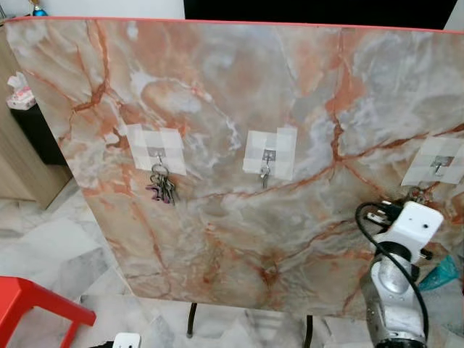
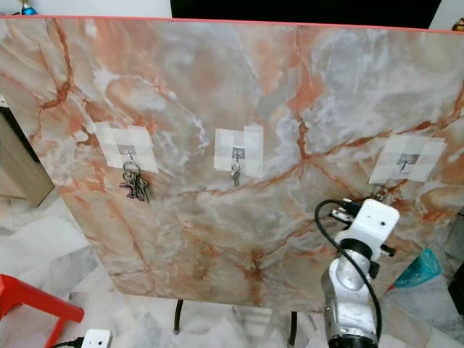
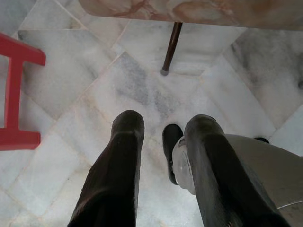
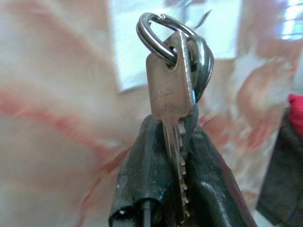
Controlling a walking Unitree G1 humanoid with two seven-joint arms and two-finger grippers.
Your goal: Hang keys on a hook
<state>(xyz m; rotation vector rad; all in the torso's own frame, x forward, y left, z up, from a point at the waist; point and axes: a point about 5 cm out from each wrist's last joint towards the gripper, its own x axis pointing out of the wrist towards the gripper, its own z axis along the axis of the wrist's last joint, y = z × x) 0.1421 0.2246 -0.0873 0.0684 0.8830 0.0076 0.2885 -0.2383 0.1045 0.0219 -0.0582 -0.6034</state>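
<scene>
The flat silver metal key bears faint stamped lettering on its head, just under the ring hole, but it is too blurred to read. No other text is legible.

Big marble-look board stands on thin dark legs, red stool just off its lower-left corner, wooden cabinet beside its left edge.

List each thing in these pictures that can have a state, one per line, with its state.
Left hook: holds a bunch of keys.
Middle hook: holds one small key.
Right hook: bare.
Right gripper: raised near the right hook, jaws shut on key with ring.
Left gripper: idle, pointing at the floor, jaws open.
Board: upright, tilted.
</scene>
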